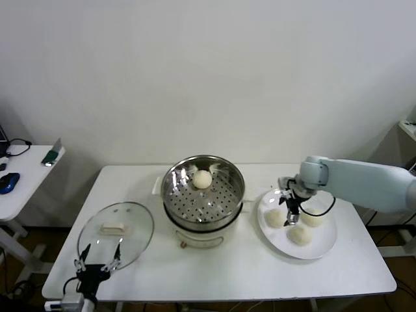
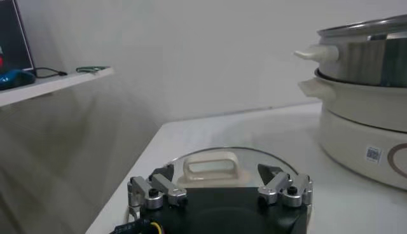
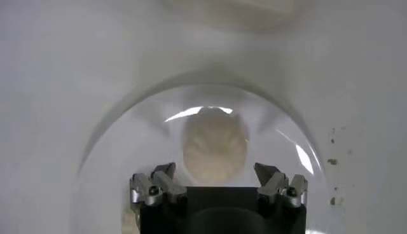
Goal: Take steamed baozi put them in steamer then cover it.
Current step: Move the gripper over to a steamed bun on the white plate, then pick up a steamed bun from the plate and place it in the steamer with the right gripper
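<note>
Lab or office, bare white wall (image 1: pixel 208 78); side desk (image 1: pixel 26 179), computer mouse (image 1: pixel 8 182)

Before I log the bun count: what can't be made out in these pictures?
- Right wrist view: only one baozi shows whole; the right gripper body cuts off the plate.
- Left wrist view: the steamer inside is hidden by its wall.
- Head view: the left gripper overlaps the cover rim.

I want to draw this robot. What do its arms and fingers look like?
The right arm is a smooth, thick, pale blue-white tube with a rounded joint. A thin black cable loops near its wrist. The right gripper and the left gripper are black blocks. The fingers are short silvery metal pieces with dark tips and small round bolts. Little of the left arm shows.
</note>
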Motion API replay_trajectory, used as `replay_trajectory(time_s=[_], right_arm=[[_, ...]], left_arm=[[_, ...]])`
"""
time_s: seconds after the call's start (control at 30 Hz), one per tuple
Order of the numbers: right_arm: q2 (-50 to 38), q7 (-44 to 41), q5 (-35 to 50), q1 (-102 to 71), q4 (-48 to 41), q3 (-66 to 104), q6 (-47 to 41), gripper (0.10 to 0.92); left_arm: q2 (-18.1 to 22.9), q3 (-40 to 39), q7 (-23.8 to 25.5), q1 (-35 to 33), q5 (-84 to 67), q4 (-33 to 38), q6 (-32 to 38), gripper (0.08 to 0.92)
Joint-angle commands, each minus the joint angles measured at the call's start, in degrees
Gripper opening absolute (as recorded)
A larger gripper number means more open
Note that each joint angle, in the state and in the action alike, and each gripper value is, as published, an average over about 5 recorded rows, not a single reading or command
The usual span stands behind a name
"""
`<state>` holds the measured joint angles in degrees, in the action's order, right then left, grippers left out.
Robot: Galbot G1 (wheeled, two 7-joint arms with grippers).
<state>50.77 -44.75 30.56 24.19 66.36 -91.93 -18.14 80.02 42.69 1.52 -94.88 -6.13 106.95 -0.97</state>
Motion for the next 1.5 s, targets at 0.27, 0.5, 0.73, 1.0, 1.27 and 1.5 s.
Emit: replay_trajectory(time_s=[0.27,0.5,0.73,1.0,1.27,1.5], right_arm=[[1.83,0.52,-1.14,-4.19,-3.27,3.46,-0.94,0.749],[1.00,-1.21,-0.47,-0.71,-1.87,2.68,-0.60,0.644],[-0.43,-6.02,3.61,15.44,1.04,-5.06,2.14,0.563],[3.04,-12.53,12.74,38.86,1.70,-12.62,4.59,0.560],[12.36,-6.61,26.28,44.50,10.07,-5.05,-0.98,0.560],[22.55,1.98,30.31,35.75,13.48,1.32,-7.08,0.560]], left_arm=[[-0.26,-0.19,0.01,0.03,0.30,-0.36,0.06,0.823],[-0.36,-0.16,-0.03,0.02,0.44,-0.14,-0.01,0.823],[-0.35,-0.35,-0.01,0.02,0.57,0.09,-0.05,0.823],[-0.81,-0.52,-0.02,0.07,0.72,0.36,0.05,0.823],[-0.80,-0.61,0.08,0.23,0.63,1.01,-0.11,0.823],[-0.53,-0.42,0.13,0.19,0.49,1.63,-0.22,0.823]])
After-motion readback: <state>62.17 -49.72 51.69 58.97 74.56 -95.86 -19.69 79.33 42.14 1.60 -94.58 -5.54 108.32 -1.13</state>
